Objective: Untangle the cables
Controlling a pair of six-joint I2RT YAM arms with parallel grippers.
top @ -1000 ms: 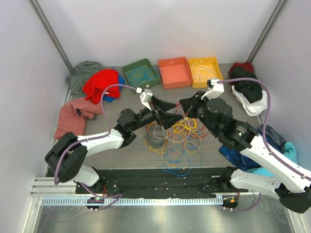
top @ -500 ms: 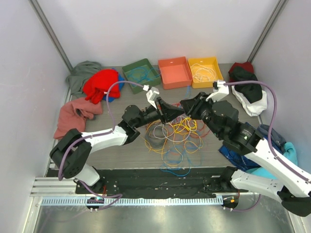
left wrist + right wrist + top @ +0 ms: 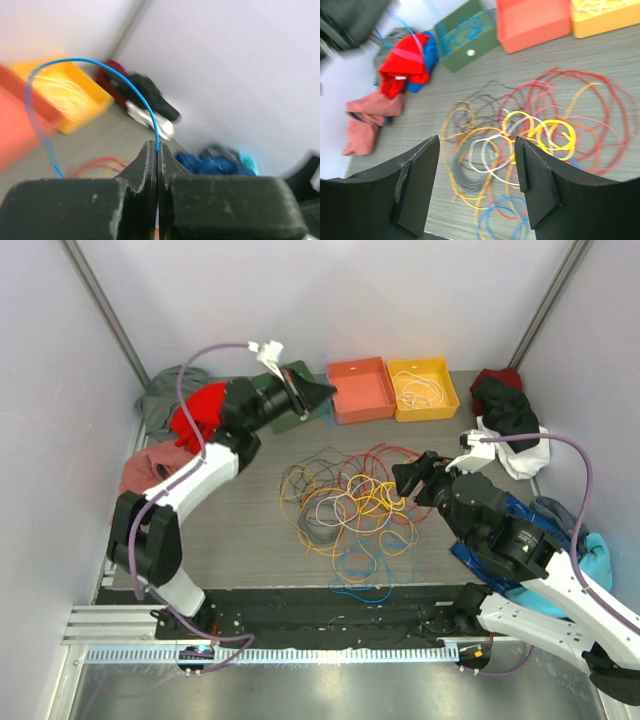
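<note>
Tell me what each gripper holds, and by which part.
Left gripper pinches a thin blue cable at one foot of its arching loop; right gripper is open, empty.

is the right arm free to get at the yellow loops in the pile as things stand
Probably yes: the right gripper hangs open right by the yellow loops, no arm blocks them, and the left gripper is away by the green bin, shut on a blue cable.
</note>
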